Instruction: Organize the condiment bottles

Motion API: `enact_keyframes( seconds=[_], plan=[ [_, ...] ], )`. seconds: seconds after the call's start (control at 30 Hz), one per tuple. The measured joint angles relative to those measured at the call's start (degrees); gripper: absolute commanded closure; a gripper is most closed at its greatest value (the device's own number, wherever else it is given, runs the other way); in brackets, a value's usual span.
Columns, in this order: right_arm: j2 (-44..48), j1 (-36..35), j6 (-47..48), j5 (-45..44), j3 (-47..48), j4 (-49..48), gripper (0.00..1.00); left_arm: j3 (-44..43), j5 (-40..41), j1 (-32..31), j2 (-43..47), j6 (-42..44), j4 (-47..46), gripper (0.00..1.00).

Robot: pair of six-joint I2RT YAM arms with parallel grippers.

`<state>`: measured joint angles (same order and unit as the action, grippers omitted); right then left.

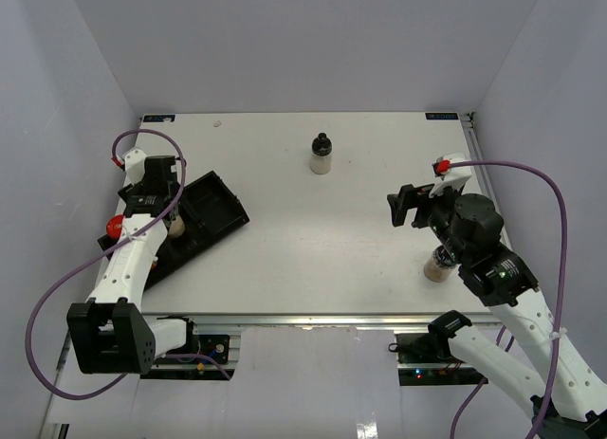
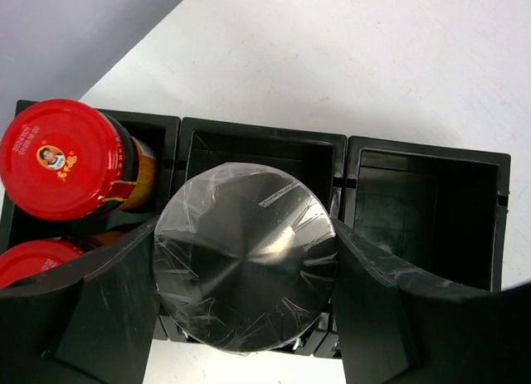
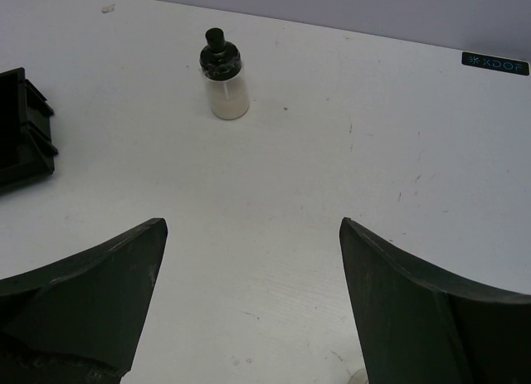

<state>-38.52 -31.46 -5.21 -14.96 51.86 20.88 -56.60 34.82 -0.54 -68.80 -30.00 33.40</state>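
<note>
My left gripper [image 1: 163, 210] [image 2: 246, 318] is over the black tray [image 1: 213, 211] and shut on a clear jar with a silvery cap [image 2: 246, 255] [image 1: 175, 227], held at the tray's middle compartment. Two red-capped jars [image 2: 62, 156] [image 2: 33, 260] stand in the tray's left compartments; one red cap [image 1: 115, 226] shows from above. A black-capped jar with pale contents [image 1: 321, 155] [image 3: 224, 73] stands at the far middle of the table. My right gripper [image 1: 408, 208] [image 3: 249, 301] is open and empty above bare table. A tan-filled jar [image 1: 438, 265] stands by the right arm.
The tray's right compartment [image 2: 431, 210] is empty. A corner of the tray [image 3: 21, 127] shows at the left of the right wrist view. The table's near edge rail [image 1: 303, 318] runs in front of the arm bases. Walls enclose the table on three sides.
</note>
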Motion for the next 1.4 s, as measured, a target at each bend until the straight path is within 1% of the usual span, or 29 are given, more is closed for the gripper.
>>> enact_keyframes(
  seconds=[0.13,0.33,0.43,0.5,0.57,0.67,0.77,0.8,0.97,1.13,1.23,1.4],
  plan=[
    [0.1,0.0,0.0,0.0,0.0,0.0,0.09,2.4,-1.1,0.0,-0.1,0.2,-3.6,1.00],
    [0.5,0.0,0.0,0.0,0.0,0.0,0.09,2.9,-2.0,0.0,-1.1,0.1,-5.4,1.00],
    [0.7,0.0,0.0,0.0,0.0,0.0,0.09,3.6,-2.6,0.0,-1.8,0.1,-6.3,0.81],
    [0.7,0.0,0.0,0.0,0.0,0.0,0.09,3.9,-2.8,0.0,-2.2,0.0,-6.3,0.56],
    [0.7,0.0,0.0,0.0,0.0,0.0,0.09,4.0,-2.9,0.0,-2.6,0.0,-6.3,0.39],
    [0.7,0.0,0.0,-0.1,0.0,0.0,0.09,4.0,-3.0,0.0,-3.0,0.0,-6.4,0.23],
    [0.7,0.0,0.0,-0.1,0.0,0.0,0.09,4.0,-2.9,0.0,-3.2,0.0,-6.4,0.04],
    [0.7,0.0,0.0,-0.1,0.0,0.0,0.09,4.0,-2.9,0.0,-3.2,0.0,-6.4,0.02],
    [0.5,0.0,0.0,0.0,0.0,0.0,0.09,2.5,-3.4,0.0,-3.2,0.4,-6.1,0.02],
    [-0.2,0.0,-0.4,0.0,0.0,0.1,0.09,-2.4,-5.9,0.0,-3.2,2.1,-2.9,0.02],
    [-1.8,0.0,-2.2,-1.3,0.7,2.0,0.09,-7.4,-10.2,0.0,-3.7,4.9,1.1,0.02],
    [-7.8,0.0,-7.7,-7.4,3.3,6.7,0.10,-17.8,-19.6,-0.9,-4.5,9.6,6.8,0.02]
  ],
)
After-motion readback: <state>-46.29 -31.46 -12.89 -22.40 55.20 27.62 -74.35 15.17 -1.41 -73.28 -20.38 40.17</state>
